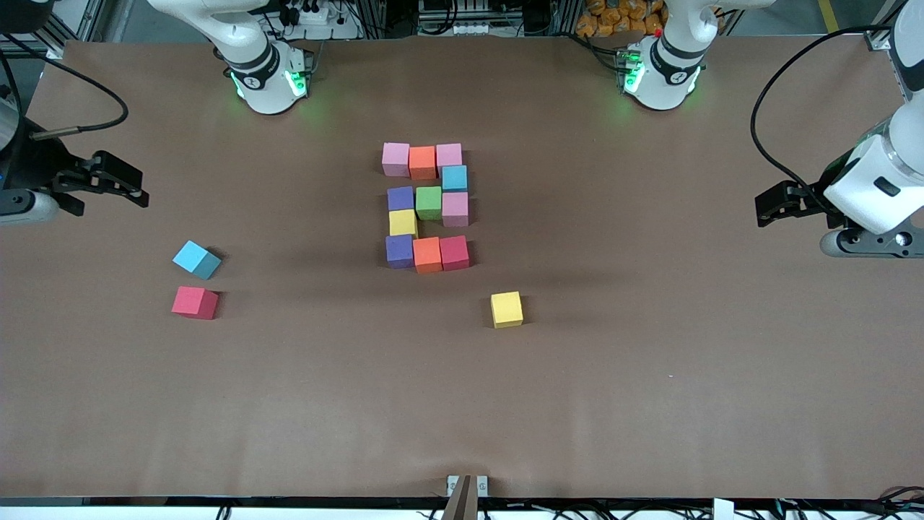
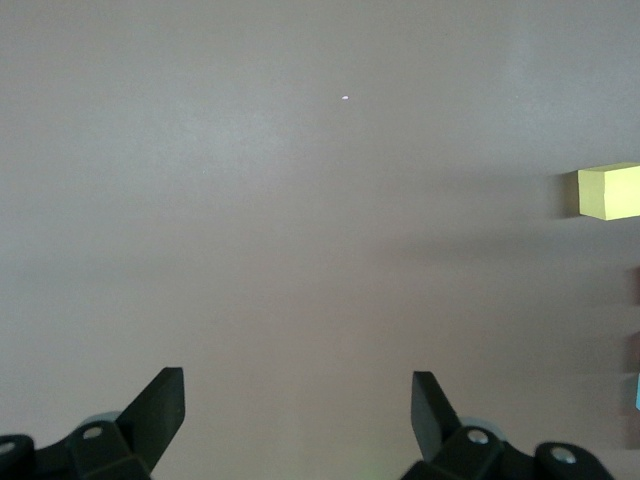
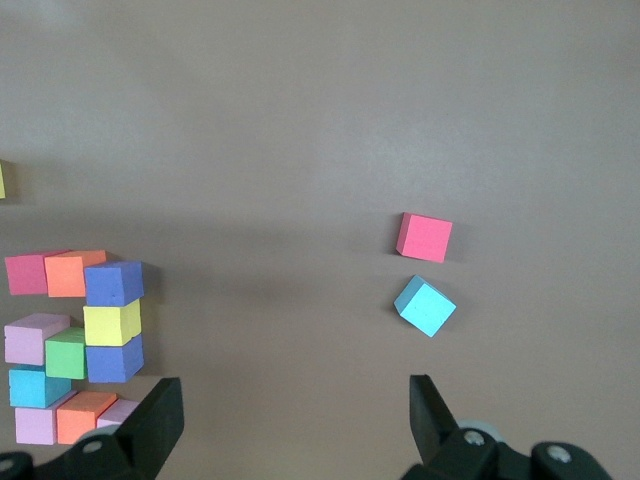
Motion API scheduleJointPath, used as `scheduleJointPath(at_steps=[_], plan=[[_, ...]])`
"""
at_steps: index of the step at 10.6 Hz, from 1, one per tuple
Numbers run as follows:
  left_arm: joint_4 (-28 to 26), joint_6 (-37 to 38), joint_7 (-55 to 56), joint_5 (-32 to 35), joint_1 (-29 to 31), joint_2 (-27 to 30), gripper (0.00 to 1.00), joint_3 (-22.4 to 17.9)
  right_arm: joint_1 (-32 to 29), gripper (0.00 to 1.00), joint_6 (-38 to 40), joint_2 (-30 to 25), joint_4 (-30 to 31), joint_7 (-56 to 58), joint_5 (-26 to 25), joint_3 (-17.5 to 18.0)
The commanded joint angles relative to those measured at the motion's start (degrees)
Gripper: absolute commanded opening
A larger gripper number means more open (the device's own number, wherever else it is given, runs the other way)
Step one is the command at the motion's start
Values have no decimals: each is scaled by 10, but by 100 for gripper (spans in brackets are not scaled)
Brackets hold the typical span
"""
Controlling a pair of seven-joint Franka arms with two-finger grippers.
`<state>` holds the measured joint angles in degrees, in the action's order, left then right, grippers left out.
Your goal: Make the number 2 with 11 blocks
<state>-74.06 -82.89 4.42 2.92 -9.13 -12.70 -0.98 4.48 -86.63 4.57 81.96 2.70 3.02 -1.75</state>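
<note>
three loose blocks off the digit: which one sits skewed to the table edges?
The loose blue block, toward the right arm's end of the table. It sits rotated, corner toward the front camera; the red block beside it and the lone yellow block lie square.

I see the brown paper-covered tabletop (image 1: 650, 375) carrying an eleven-cube multicoloured foam digit 2 (image 1: 427, 207), plus loose yellow (image 1: 507, 309), red (image 1: 195, 302) and light-blue foam cubes (image 1: 196, 259).

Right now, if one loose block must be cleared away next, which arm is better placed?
Probably the right arm: its open right gripper hangs near the loose blue block and red block. The open left gripper has only the yellow block, farther off.
</note>
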Motion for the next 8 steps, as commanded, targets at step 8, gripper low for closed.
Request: scheduleJointPath(at_steps=[8], plan=[[-12,-4,-11,-11,-5,11,100,-4,3,100,6,-18,4,-10,1,-24]])
